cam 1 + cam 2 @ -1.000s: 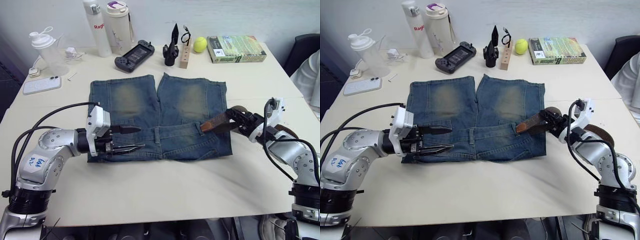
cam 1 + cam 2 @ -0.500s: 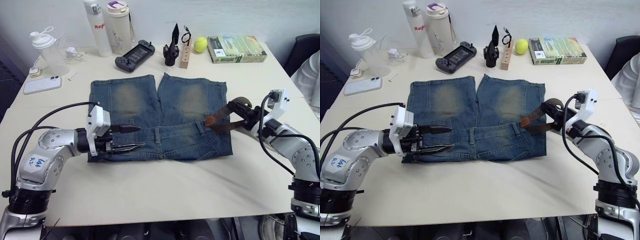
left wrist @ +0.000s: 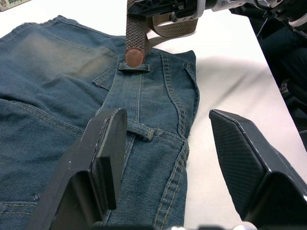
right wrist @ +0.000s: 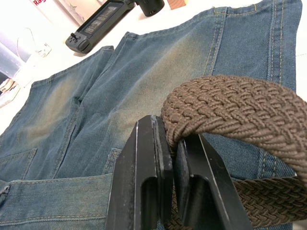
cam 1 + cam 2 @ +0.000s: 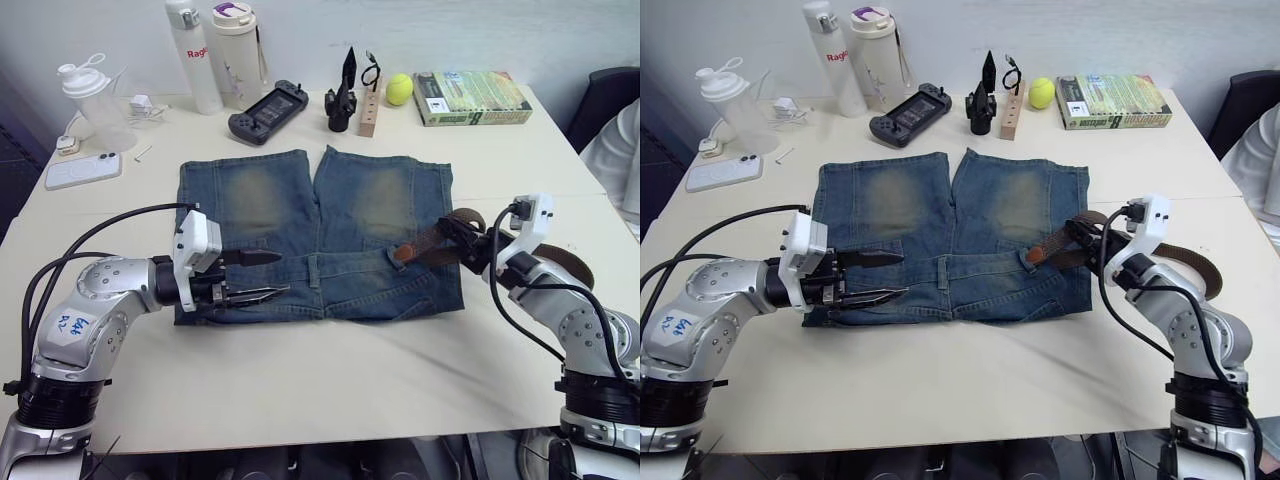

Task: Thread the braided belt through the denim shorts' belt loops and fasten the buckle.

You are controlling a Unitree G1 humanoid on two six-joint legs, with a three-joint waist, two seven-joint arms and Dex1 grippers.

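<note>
A pale worktop (image 5: 300,370) against a white wall carries the denim shorts (image 5: 318,230) laid flat at its middle, waistband nearest the robot. Along the far edge stand three bottles, one game controller (image 5: 269,111), one tennis ball (image 5: 400,89) and one book (image 5: 471,97). The left claw (image 5: 262,275) hangs released over the waistband's left end. The right claw (image 5: 462,243) is clenched on the braided belt (image 5: 1065,243), whose leather tip (image 3: 135,56) lies at a belt loop (image 3: 134,68).

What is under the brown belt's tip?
The braided belt ends in a leather tip lying on the denim shorts, right at a belt loop. Whether the tip has gone under that loop cannot be told.
</note>
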